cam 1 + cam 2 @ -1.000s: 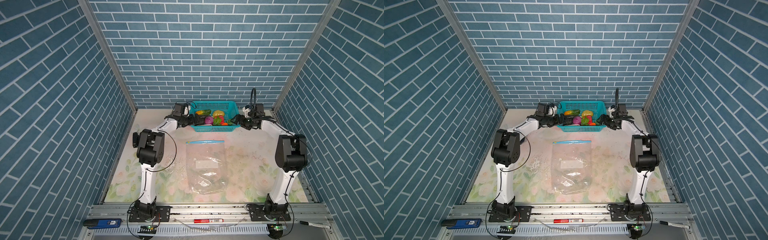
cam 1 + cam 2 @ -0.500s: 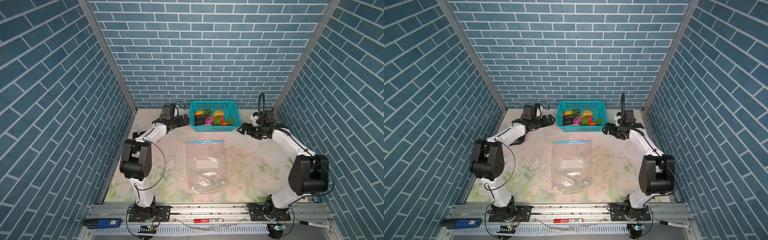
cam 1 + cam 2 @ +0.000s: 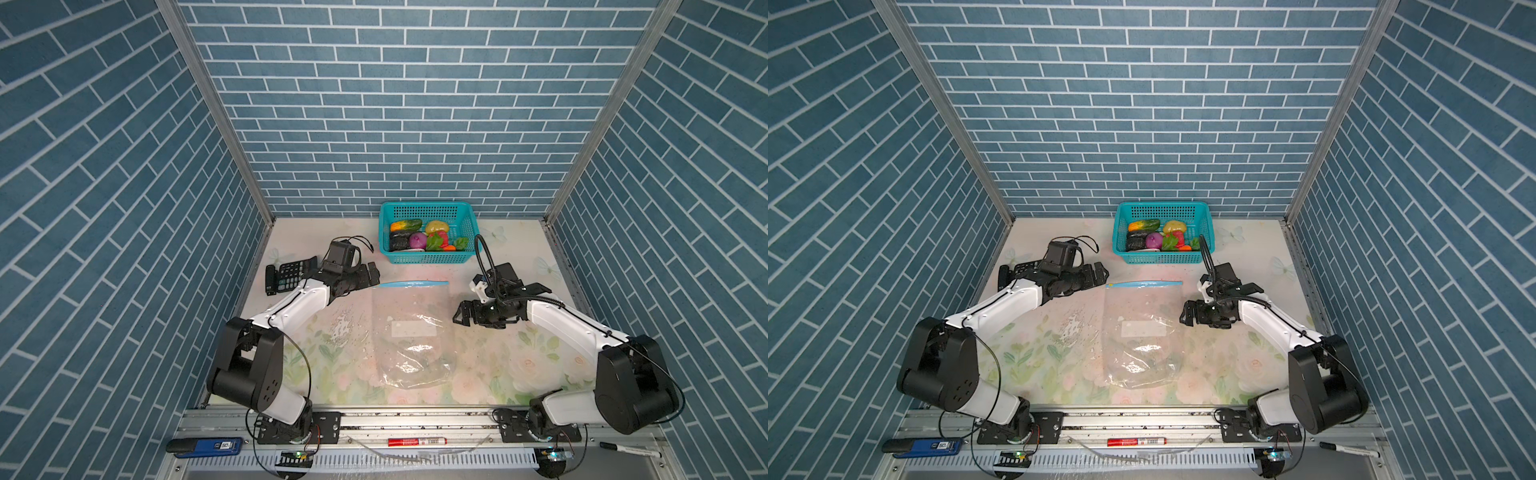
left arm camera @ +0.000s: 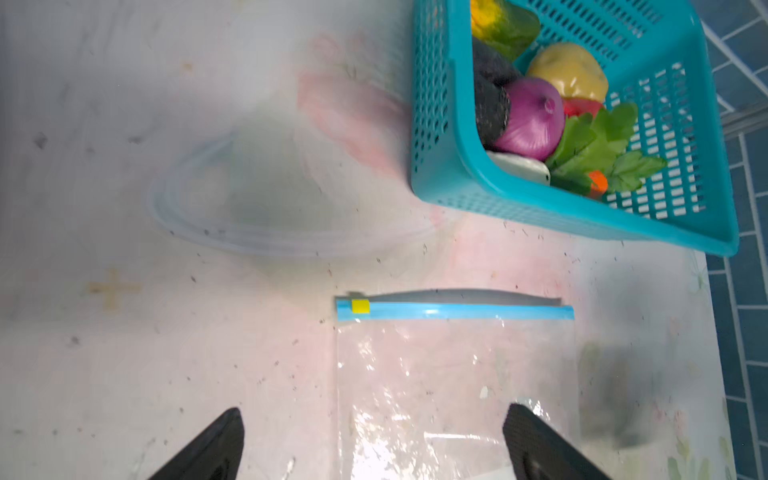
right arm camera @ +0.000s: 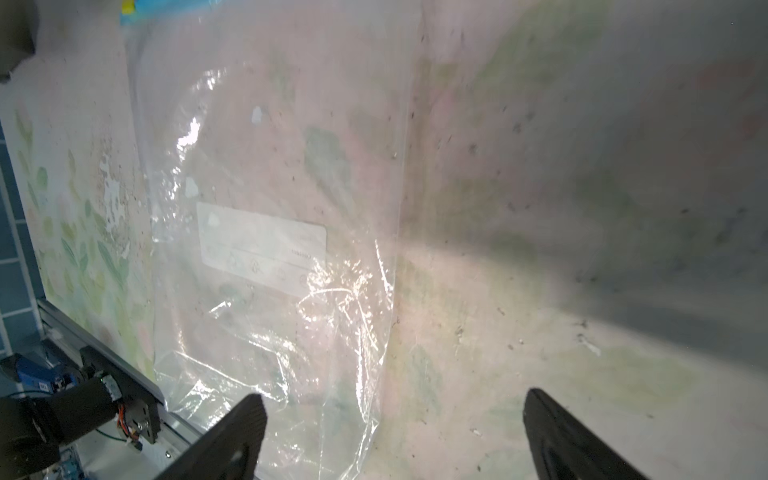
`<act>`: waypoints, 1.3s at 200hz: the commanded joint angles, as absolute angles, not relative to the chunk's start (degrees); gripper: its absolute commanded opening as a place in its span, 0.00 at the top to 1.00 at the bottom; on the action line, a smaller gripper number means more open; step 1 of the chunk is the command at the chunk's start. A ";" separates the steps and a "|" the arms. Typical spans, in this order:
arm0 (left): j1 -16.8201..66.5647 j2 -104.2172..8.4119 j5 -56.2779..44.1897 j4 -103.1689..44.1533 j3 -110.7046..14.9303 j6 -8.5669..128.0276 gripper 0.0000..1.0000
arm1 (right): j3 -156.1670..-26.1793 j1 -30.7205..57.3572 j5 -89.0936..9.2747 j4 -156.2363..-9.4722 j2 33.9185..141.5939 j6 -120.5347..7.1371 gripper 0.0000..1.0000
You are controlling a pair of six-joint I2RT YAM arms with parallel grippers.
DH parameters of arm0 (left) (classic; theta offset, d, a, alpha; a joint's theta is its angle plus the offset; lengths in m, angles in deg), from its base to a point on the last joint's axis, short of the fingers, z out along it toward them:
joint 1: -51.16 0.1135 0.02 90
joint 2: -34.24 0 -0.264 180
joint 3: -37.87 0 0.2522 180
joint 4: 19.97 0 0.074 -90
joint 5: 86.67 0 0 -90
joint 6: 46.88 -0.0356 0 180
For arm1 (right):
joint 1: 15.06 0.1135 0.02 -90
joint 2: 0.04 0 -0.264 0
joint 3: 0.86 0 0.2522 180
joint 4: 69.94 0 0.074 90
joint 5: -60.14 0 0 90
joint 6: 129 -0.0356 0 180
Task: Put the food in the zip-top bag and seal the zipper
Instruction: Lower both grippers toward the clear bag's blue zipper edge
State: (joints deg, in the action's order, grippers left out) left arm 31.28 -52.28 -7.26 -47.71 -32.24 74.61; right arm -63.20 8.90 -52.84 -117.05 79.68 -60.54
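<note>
The clear zip-top bag (image 3: 411, 332) (image 3: 1140, 332) lies flat mid-table, empty, white label up. Its light-blue zipper (image 3: 413, 284) (image 4: 457, 311) runs along the far edge, with the yellow slider (image 4: 360, 306) at the left end. The food, including a purple onion (image 4: 532, 120), a yellow fruit (image 4: 569, 70) and a leafy carrot (image 4: 598, 183), sits in the teal basket (image 3: 428, 259) behind the bag. My left gripper (image 3: 372, 272) (image 4: 374, 419) hovers open by the bag's far left corner. My right gripper (image 3: 459, 316) (image 5: 395, 405) is open over the bag's right edge. Neither holds anything.
A black calculator (image 3: 291, 276) lies by the left wall behind the left arm. On the front rail are a red marker (image 3: 417, 441), a blue device (image 3: 208, 445) and a black pen (image 3: 627, 449). Brick walls close three sides.
Both arms have drawn back from the basket's sides toward the bag: the left to its far left corner, the right to its right edge. Both stayed open and empty.
</note>
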 commanded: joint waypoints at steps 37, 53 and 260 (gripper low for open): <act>29.82 -46.80 -10.24 -47.92 -23.97 77.93 0.01 | -59.27 15.19 -55.47 -116.14 80.60 -63.41 0.03; 29.85 -46.41 -10.14 -48.33 -22.98 77.50 0.01 | -58.35 16.71 -56.03 -114.97 81.54 -63.67 0.03; 29.86 -44.67 -9.78 -50.27 -19.46 76.55 0.01 | -63.77 37.28 -58.95 -106.96 94.82 -49.03 0.06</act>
State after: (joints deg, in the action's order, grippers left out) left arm 29.88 -44.15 -11.24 -48.05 -16.68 78.26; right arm -63.11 35.13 -59.83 -108.02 91.50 -56.43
